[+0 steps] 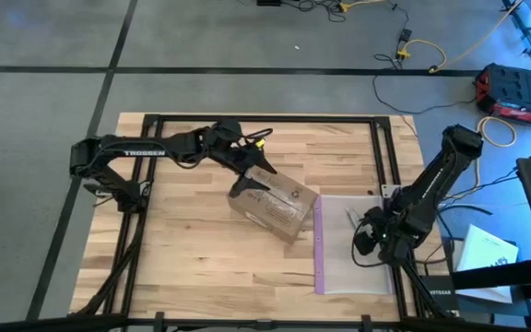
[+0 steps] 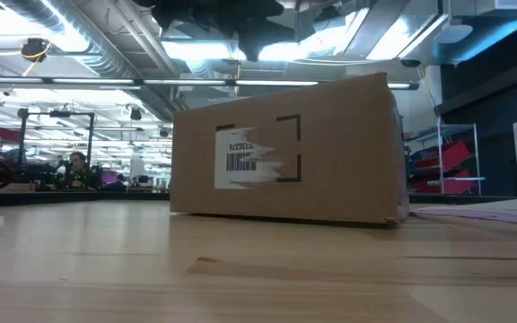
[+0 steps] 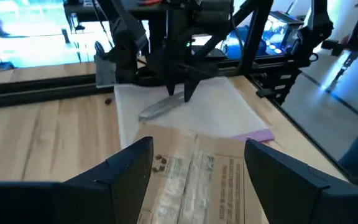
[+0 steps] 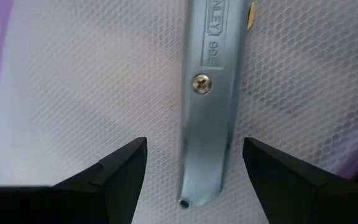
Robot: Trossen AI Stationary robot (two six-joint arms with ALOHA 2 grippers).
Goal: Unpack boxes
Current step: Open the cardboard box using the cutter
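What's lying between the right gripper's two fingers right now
The grey utility knife lies lengthwise between the open right gripper's fingers, resting on the clear mesh bag. The right wrist view shows it best.

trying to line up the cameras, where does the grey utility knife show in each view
High view: the knife lies right of centre on the clear bag, just left of the right gripper.
Low view: not in it; the box fills the middle.
Left wrist view: upper middle, on the bag beyond the box.
Right wrist view: centre, between the open fingers.
Shared landmark: the bag's purple zip edge.
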